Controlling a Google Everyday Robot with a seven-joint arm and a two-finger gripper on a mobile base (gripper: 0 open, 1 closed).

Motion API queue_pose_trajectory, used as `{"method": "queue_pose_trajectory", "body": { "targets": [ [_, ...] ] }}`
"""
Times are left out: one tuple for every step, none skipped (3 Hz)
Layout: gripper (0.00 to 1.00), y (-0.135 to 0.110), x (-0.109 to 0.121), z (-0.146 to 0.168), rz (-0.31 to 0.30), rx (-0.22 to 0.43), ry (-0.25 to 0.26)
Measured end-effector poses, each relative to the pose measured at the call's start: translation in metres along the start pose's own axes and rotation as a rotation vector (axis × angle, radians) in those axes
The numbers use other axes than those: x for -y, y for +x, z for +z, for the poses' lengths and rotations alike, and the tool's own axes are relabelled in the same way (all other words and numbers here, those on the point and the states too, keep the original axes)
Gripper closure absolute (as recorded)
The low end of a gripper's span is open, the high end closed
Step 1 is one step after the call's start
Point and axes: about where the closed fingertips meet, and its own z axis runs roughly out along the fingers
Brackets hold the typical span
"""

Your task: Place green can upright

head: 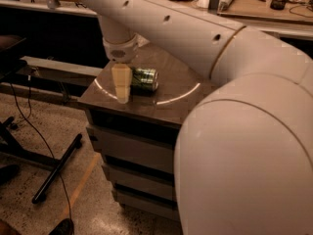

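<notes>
the green can (145,78) lies on its side on the top of the drawer cabinet (161,110). it sits on the half of the top nearer the low bench (58,66), and its length runs about parallel to the cabinet's front edge. the can is set back from that edge, with a bare strip of top between the two.

the gripper (122,96) points straight down over the same top, at the end of the can that faces the bench. its tip is low, close to the surface and near the cabinet's front corner on that side. it stands just beside or against the can, and i cannot tell which. i also cannot tell whether it is clenched or released, and it does not plainly grip the can.

the white arm (195,28) reaches in from above and hides the back and far side of the cabinet top. a curved streak of light (181,96) crosses the surface in front of the can.

below the front edge are stacked drawers (132,148). beside the cabinet, on the bench side, the floor (98,204) is open, crossed by a black stand leg (56,168) and a thin cable (29,126).
</notes>
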Motion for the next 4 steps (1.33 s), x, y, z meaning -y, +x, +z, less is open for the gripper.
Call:
{"method": "queue_pose_trajectory", "body": {
  "targets": [
    [0.0, -0.02, -0.001, 0.01, -0.008, -0.027, 0.008],
    [0.15, -0.028, 0.003, 0.015, 0.018, -0.032, 0.013],
    [0.39, -0.03, 0.013, 0.009, 0.064, -0.026, 0.02],
    [0.62, -0.03, 0.023, 0.002, 0.084, -0.042, 0.035]
  ]
}}
